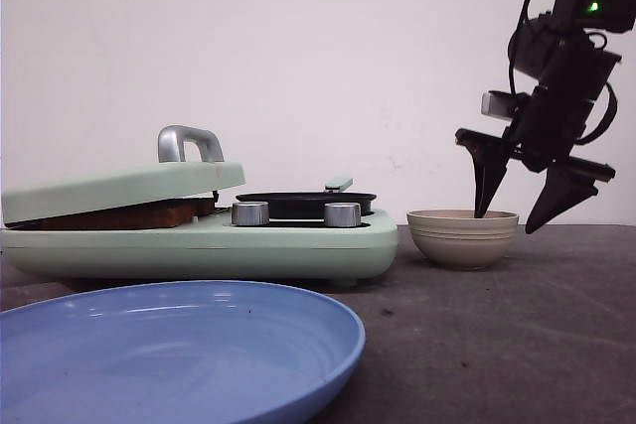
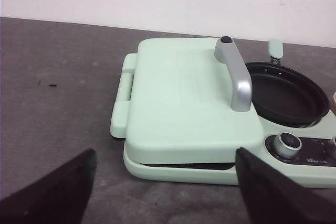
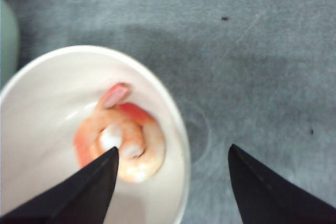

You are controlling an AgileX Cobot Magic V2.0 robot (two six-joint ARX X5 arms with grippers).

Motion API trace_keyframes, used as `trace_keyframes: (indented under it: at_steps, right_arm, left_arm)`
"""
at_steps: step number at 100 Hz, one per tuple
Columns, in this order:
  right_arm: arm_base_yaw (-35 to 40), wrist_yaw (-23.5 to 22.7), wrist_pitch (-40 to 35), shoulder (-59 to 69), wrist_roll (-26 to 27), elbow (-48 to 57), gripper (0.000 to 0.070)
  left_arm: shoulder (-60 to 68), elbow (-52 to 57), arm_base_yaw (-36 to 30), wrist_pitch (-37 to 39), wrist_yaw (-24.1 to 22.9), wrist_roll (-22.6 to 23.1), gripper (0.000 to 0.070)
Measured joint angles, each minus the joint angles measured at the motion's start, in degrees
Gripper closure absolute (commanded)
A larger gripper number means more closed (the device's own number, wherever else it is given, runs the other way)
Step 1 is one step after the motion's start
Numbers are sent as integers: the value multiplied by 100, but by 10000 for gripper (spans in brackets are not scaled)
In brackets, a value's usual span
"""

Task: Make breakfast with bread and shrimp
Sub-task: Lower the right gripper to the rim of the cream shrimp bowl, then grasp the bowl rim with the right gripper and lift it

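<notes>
Brown bread (image 1: 129, 214) peeks beneath lid (image 1: 119, 189); right end effector (image 1: 527, 217) gapes, empty, straddling bowl rim (image 1: 463, 217).

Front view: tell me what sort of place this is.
Probably a staged kitchen test bench: a breakfast maker with a pan, a plate and a shrimp bowl on a bare table, plain wall behind.

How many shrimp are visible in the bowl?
1: a curled shrimp lies in the bowl, under the open right gripper. More could be hidden beyond the frame edge.
</notes>
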Motion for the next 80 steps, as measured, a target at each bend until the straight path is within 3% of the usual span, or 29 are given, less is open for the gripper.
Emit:
trace_keyframes:
  at_steps: [41, 45, 59, 76, 80]
  right_arm:
    - [-11, 227, 140, 330, -151, 2, 294]
    - [-11, 258, 144, 365, -151, 2, 332]
    - [-24, 240, 166, 422, -201, 2, 579]
    - [-17, 33, 173, 424, -269, 2, 690]
    - [-9, -55, 179, 424, -273, 2, 690]
  left_arm:
    - [15, 0, 0, 0, 0, 74, 230]
    - [15, 2, 0, 0, 0, 74, 230]
    - [15, 0, 0, 0, 0, 74, 230]
    - [15, 0, 0, 0, 0, 77, 230]
    - [15, 0, 0, 0, 0, 74, 230]
